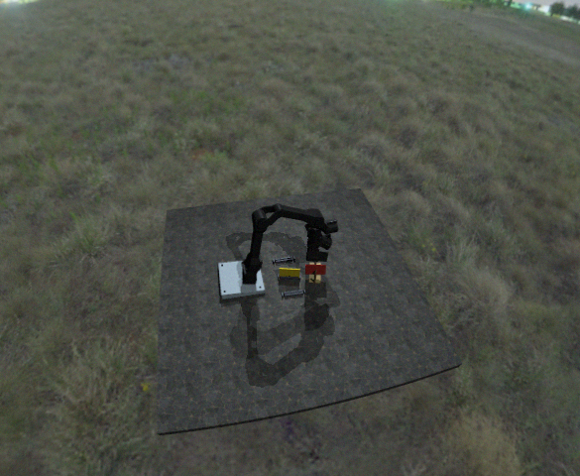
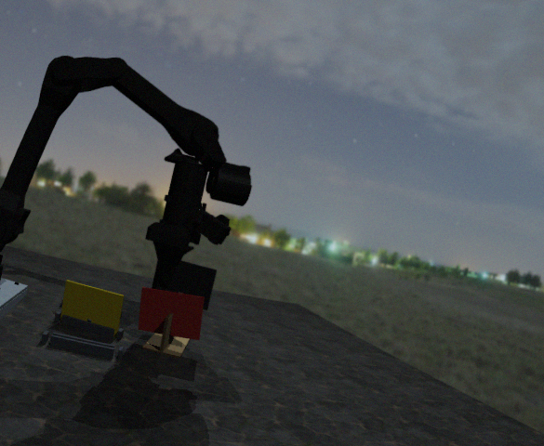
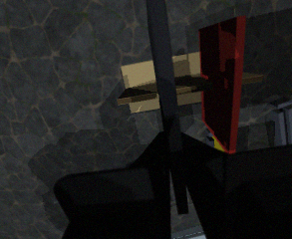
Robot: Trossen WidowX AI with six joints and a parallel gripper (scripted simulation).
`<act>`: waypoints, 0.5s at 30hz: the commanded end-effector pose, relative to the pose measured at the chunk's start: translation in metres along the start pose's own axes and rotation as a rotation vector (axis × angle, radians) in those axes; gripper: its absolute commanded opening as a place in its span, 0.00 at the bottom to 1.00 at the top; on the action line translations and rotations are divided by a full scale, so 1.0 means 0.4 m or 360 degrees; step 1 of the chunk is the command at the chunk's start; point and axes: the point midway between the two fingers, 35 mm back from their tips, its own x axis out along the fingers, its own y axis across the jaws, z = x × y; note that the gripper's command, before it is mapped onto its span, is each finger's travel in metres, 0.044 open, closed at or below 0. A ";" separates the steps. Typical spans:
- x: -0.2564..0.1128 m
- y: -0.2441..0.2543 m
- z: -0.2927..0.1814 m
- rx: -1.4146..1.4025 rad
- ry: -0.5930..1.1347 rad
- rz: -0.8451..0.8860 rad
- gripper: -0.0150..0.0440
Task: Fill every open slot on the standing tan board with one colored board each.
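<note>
Pincer (image 1: 316, 250) (image 2: 165, 281) (image 3: 168, 136) grips dark board (image 1: 317, 255) (image 2: 197, 282) (image 3: 161, 60) upright; seemingly above tan board (image 1: 314, 279) (image 2: 166, 331) (image 3: 187, 90).

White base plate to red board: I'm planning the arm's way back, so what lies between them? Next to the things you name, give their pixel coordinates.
The yellow board (image 1: 290, 272) (image 2: 91, 305) (image 3: 218, 144), standing upright between the white base plate (image 1: 228, 288) (image 2: 11, 288) and the red board (image 1: 308, 269) (image 2: 188, 311) (image 3: 237, 85); the top view shows it.

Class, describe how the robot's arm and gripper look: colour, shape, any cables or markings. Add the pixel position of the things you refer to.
The arm (image 1: 283, 209) (image 2: 89, 74) is matte black, with tube-like links and bulky rounded joints. The gripper (image 3: 168, 136) is black too, broad-bodied. No cables or markings can be made out.
</note>
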 end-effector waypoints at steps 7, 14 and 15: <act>0.016 0.000 -0.003 -0.0004 0.0008 0.0002 0.25; 0.025 0.000 -0.003 -0.0004 0.0008 0.0002 0.25; 0.026 0.000 -0.003 -0.0004 0.0008 0.0002 0.25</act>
